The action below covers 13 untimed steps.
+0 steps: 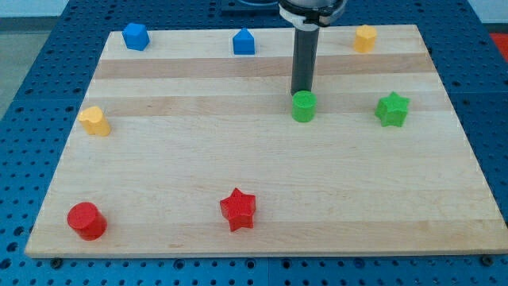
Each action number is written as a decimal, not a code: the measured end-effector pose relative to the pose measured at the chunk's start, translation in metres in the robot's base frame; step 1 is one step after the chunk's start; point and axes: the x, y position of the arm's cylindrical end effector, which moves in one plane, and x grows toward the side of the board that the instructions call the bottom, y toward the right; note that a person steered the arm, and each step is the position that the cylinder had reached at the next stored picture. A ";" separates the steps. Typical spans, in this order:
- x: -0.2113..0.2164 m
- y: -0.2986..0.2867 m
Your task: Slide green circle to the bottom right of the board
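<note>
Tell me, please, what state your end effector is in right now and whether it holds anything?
My tip: a plain rod, no jaws to open or close; it holds nothing and sits just above the green circle in the view, apparently touching it.

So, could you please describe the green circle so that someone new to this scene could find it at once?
Start at the wooden board and look to the right of its centre, in the upper half. There the dark rod comes down, and my tip sits just above the green circle in the view. Its neighbour to the view's right, the green star, has points; this one is a round cylinder.
</note>
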 end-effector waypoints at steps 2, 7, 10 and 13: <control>0.047 0.003; 0.101 -0.016; 0.127 0.016; 0.136 -0.021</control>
